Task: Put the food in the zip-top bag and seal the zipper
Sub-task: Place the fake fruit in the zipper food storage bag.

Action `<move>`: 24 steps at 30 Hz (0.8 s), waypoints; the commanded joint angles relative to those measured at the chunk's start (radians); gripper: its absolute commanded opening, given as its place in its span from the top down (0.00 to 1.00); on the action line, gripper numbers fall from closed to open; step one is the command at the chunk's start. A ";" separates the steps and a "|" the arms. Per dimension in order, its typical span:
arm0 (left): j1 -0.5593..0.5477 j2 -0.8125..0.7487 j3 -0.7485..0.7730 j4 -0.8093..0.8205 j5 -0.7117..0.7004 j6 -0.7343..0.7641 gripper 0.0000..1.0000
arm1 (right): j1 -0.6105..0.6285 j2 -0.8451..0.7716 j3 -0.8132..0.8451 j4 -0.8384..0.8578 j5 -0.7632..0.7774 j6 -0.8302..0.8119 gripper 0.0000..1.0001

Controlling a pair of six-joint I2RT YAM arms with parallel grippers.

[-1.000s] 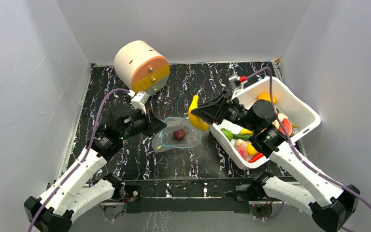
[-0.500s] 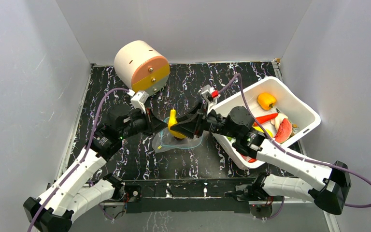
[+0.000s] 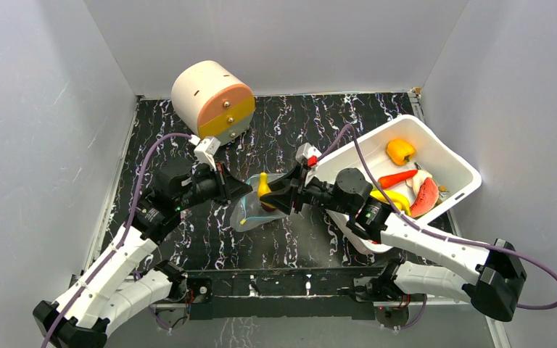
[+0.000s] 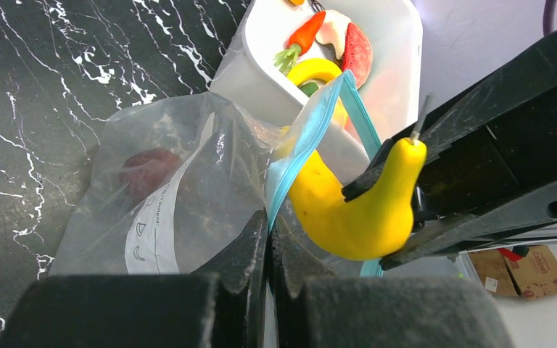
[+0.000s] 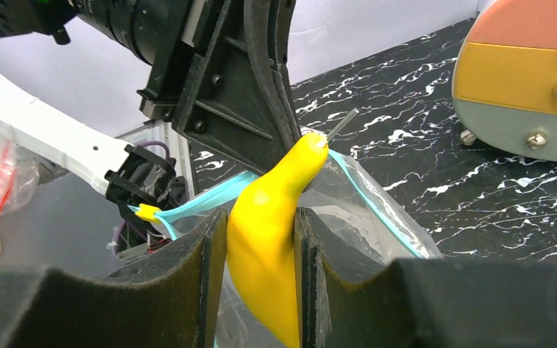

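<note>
While the left pincer [image 4: 267, 226] pinches the bag [image 4: 188, 181] by its rim at mid-worktop [image 3: 297, 123], the right pincer [image 5: 260, 217] pinches a yellow squash at the mouth, which may snag on the zipper [image 4: 301, 156] and drop outside.

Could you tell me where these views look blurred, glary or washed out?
Top view: even light, sharp throughout, only soft shadows. Left wrist: its own fingers blur at the bottom, the tub is washed out, the squash sharp. Right wrist: near fingers soft, squash sharp, far left hazy.
</note>
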 commanded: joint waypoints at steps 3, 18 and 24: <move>0.002 -0.016 0.009 0.037 0.040 -0.024 1.00 | 0.016 0.026 -0.011 0.059 0.035 -0.077 0.67; 0.003 -0.020 -0.019 0.047 0.020 -0.012 1.00 | 0.032 0.099 0.015 -0.007 0.095 -0.115 0.46; 0.002 -0.014 -0.037 0.037 -0.005 0.019 1.00 | 0.032 0.103 0.076 -0.096 0.115 -0.044 0.44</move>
